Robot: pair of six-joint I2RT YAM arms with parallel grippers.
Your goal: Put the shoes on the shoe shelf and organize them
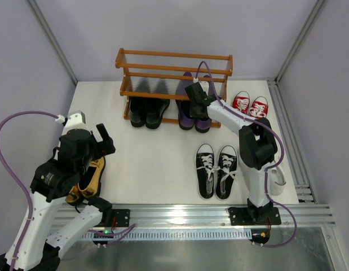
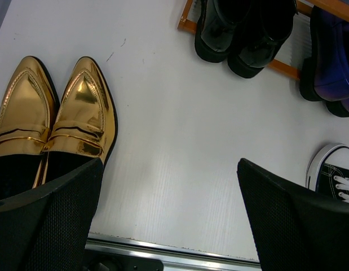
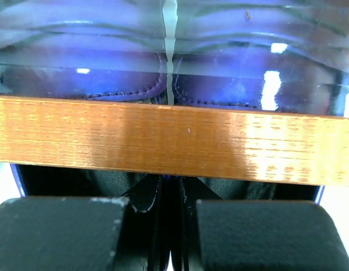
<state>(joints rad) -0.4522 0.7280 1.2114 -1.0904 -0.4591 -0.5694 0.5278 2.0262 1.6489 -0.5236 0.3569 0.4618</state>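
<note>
Two purple loafers (image 1: 189, 119) sat in the shelf (image 1: 174, 55) at twelve o'clock, right gripper (image 3: 177, 210) pinching their inner walls together — one grip for both; left gripper (image 2: 168, 189) gaped over gold loafers (image 2: 56, 118) at eight o'clock.

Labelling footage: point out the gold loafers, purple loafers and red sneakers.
gold loafers (image 2: 87, 90), left wrist view, one shoe's toe.
purple loafers (image 1: 186, 121), top external view, one shoe's heel.
red sneakers (image 1: 241, 103), top external view, one shoe's laces.
</note>
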